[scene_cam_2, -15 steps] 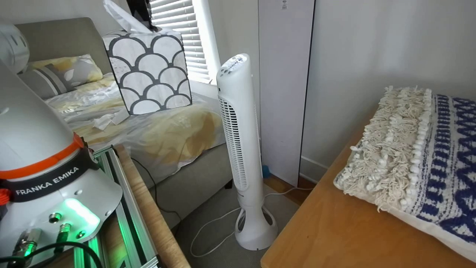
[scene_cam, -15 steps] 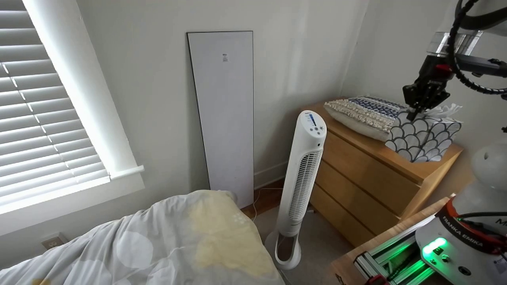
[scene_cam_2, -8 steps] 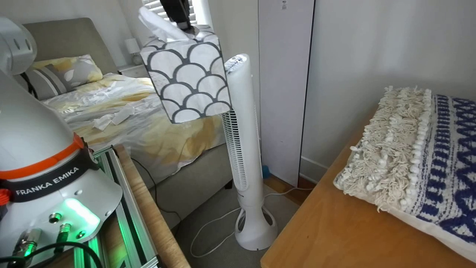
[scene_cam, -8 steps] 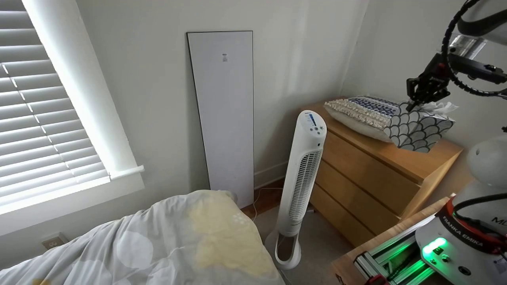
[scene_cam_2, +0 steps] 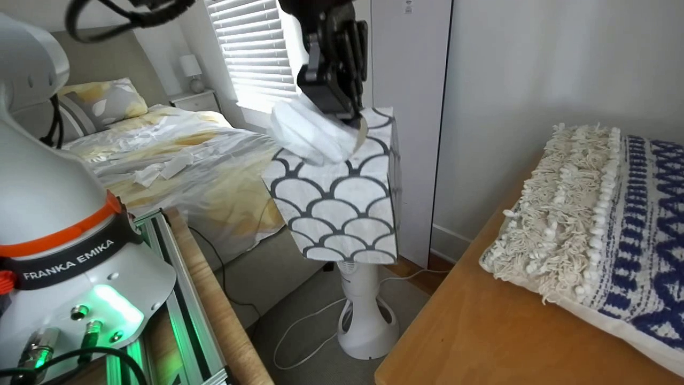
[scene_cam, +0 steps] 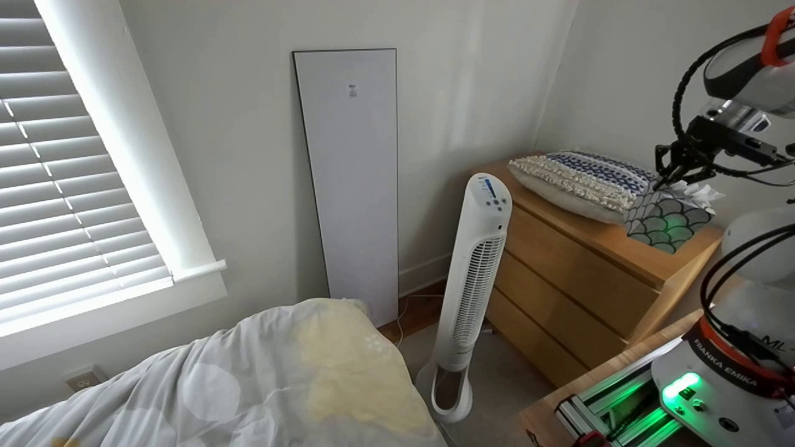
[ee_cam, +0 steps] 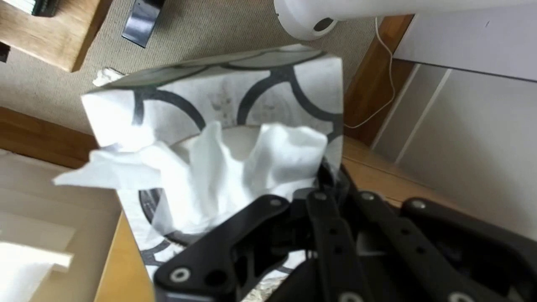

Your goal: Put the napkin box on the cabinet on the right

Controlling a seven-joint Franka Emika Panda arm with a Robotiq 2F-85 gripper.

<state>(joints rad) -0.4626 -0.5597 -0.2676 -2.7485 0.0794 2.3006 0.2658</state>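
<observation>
The napkin box, white with a dark scalloped lattice and a white tissue out of its top, hangs in the air, tilted. My gripper is shut on the top edge of its opening. In an exterior view the napkin box shows left of the cabinet's edge, below my gripper. In the wrist view the napkin box fills the middle, and the fingers pinch its lid beside the tissue. The wooden cabinet has drawers and a flat top; its wood also shows behind the box.
A fringed blue-and-white pillow lies on the cabinet top, also seen close up. The tall white fan stands in front of the drawers; the box partly hides it here. A bed and a white panel are farther left.
The gripper has carried the box toward the cabinet, rightward in an exterior view, and has lowered it over the last half second. The box's tilt has changed. The grip has stayed shut.
</observation>
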